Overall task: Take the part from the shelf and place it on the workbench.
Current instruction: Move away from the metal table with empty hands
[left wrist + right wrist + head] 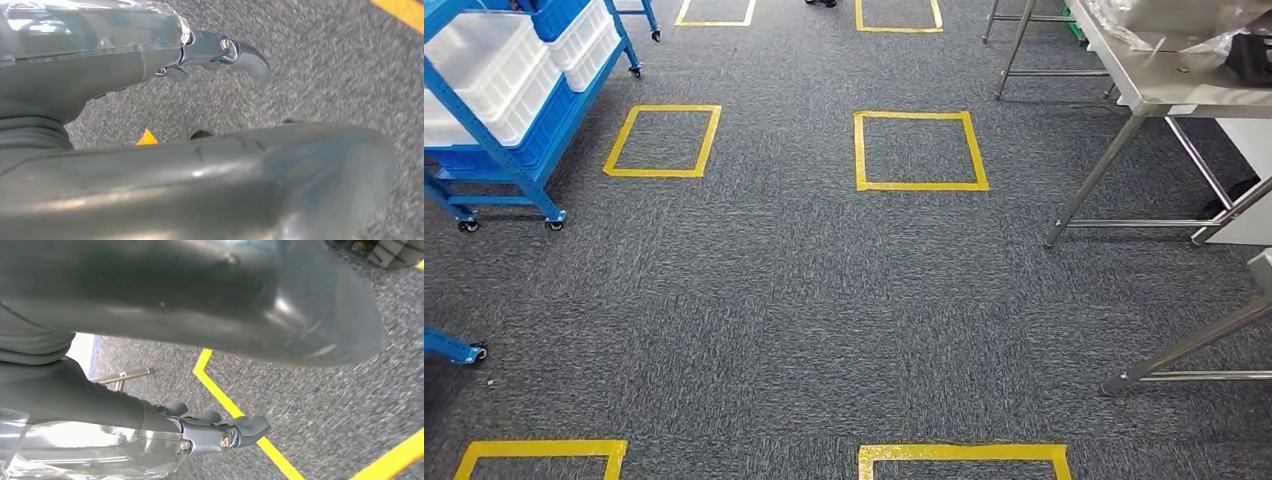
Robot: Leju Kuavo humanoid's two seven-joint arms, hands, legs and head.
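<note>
Clear film (pixel 90 25) lies against left hand (pixel 215 50) and right hand (pixel 215 432); fingers fairly straight, grip untellable. Part's whereabouts uncertain, perhaps the shelf's (pixel 499 150) white bins (pixel 484 70). If bagged: probably light and slippery, so clasp its firm body.

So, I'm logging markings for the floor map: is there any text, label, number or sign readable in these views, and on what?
No readable text in any view.
Yellow tape squares on the grey carpet: plain outlines, no numbers or letters.
White bins on the blue shelf cart: no label visible.
Steel workbench: a small pale tag on its front edge, too small to read.
Left hand and right hand: no markings legible.
</note>
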